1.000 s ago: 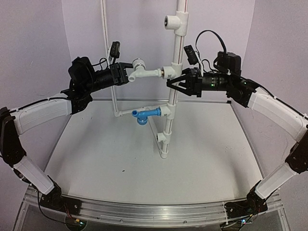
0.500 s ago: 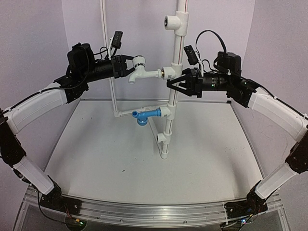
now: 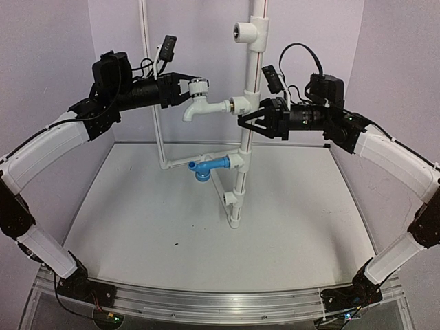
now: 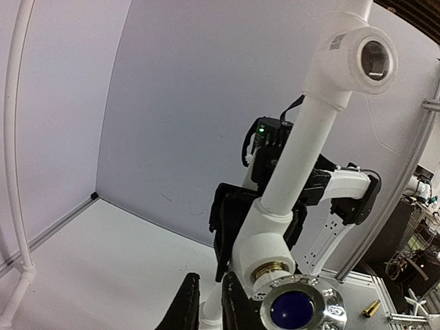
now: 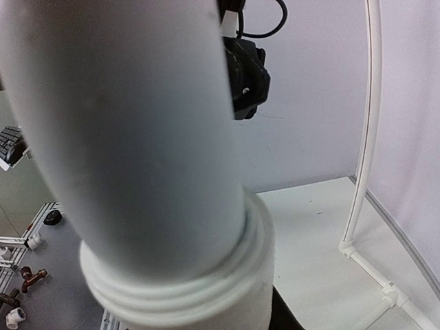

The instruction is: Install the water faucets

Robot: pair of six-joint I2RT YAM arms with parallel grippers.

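The white faucet point(image 3: 206, 104) is held level, high above the table, and its straight stem is joined to the brass-lined fitting point(image 3: 240, 103) on the upright pipe point(image 3: 255, 69). Its round spout mouth is turned downward at the end away from the pipe. Close beside its metal-ringed top, blue in the centre, is the left gripper point(image 3: 191, 86). The blue faucet point(image 3: 214, 163) is seated further down the same pipe, in the lower fitting point(image 3: 237, 161). Its stem is likewise laid level and pointed left, with the spout mouth turned upward.
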